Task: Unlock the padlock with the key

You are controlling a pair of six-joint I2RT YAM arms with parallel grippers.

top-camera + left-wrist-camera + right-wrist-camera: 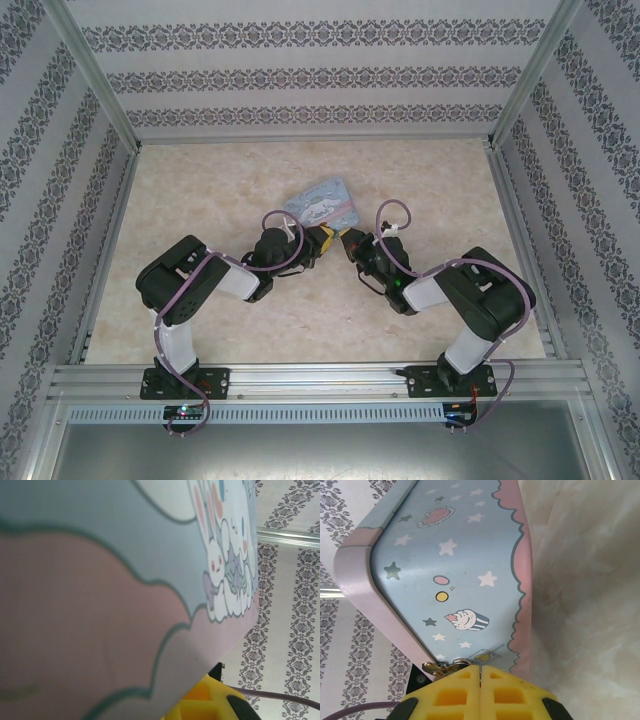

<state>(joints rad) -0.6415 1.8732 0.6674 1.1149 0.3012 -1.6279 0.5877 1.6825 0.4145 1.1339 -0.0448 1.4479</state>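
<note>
The right claw (480,672) is narrow, its two yellow waffle-patterned pads pressed flat against each other with no gap along the seam. Just beyond the tip of one pad sits the key (444,668), a tiny pale gold metal piece with a small ring-like loop. It touches the lower corner of the pale blue rectangular tin (455,570), printed with stars, a cupcake and a pink scalloped border. I cannot tell whether the pads actually pinch the key or only meet beside it. The padlock is too small to pick out against that corner.

The tin stands tilted, with one pink rim towards the patterned wall (350,645) and the other edge over the cream marbled bench (585,580).

From above, the right claw (347,240) and the left claw (322,238) meet nose to nose at the tin's (322,203) near edge, in the middle of the bench (200,190).

The left claw is narrow too, closed almost fully. In its own camera one yellow finger (197,707) shows beneath the tin (100,605), whose rabbit-printed face lies very close to the lens. What that claw grips, if anything, I cannot tell.
</note>
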